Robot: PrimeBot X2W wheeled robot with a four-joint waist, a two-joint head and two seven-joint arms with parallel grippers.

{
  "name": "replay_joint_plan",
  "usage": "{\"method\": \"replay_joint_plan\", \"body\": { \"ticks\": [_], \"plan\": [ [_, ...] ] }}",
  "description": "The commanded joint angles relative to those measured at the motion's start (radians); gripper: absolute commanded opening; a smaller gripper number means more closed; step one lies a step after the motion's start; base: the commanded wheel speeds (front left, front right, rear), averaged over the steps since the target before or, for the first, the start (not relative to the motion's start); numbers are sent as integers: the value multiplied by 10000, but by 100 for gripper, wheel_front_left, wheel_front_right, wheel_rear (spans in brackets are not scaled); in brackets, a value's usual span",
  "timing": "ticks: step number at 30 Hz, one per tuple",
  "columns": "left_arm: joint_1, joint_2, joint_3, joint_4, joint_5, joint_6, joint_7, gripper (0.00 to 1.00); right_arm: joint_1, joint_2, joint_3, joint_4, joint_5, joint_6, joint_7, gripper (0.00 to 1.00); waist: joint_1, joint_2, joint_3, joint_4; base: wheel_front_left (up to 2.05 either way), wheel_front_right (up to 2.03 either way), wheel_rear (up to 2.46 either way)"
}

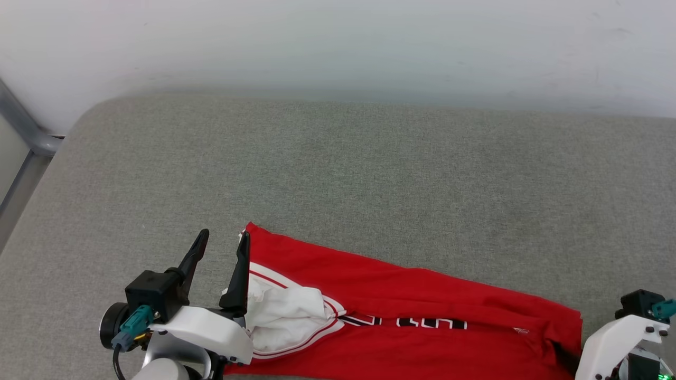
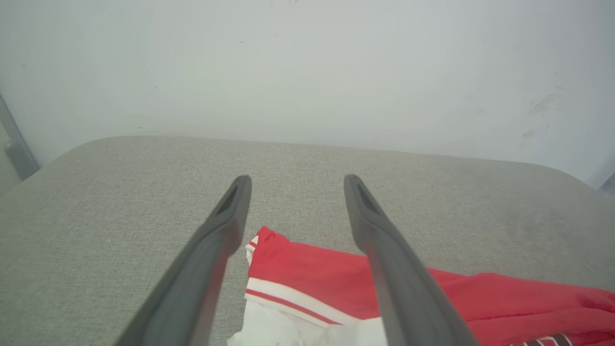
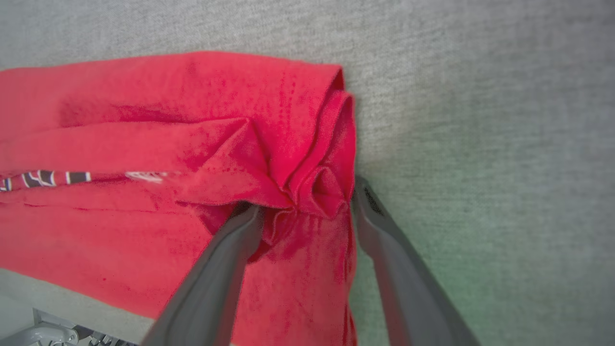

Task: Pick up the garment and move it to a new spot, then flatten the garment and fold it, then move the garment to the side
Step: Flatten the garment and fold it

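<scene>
Garment (image 1: 422,295): one; end effectors (image 2: 293,182) (image 3: 305,204): two

Soft matt cloth garment (image 1: 422,295); coarse woven cushion (image 1: 338,174)

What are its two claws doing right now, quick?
Left claw: open, empty, over one end of the thin bright red jersey shirt with white sleeves.
Right claw: open, straddling a bunched fold at that shirt's edge.

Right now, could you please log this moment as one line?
garment: folded long strip on grey surface | left end effector: open, above sleeve end | right end effector: open, astride bunched red end
</scene>
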Motion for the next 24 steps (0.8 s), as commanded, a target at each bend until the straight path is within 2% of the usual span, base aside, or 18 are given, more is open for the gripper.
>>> {"method": "replay_joint_plan", "body": {
  "ticks": [1, 9, 13, 20, 24],
  "plan": [
    [-60, -5, 45, -22, 26, 58, -33, 100, 40, 291, 267, 386, 145, 6, 123, 0, 0, 0, 1, 6, 0, 0, 0],
    [191, 50, 119, -47, 81, 156, -50, 100, -822, -126, 212, 58, 222, 1, 66, 0, 0, 0, -135, -232, 0, 0, 0],
    [220, 46, 80, -81, 129, 180, -41, 100, -1144, -376, -126, -41, 106, 0, 184, 0, 0, 0, -153, -341, 0, 0, 0],
    [292, 23, 13, -28, 118, 236, 0, 100, -1135, -603, -1717, -266, -345, -2, 477, 0, 0, 0, -233, -426, 0, 0, 0],
    [378, 26, -1, 11, 77, 261, -1, 100, -1051, -398, -2667, -633, -585, -2, 759, 0, 0, 0, -302, -482, 0, 0, 0]
  ]
}}
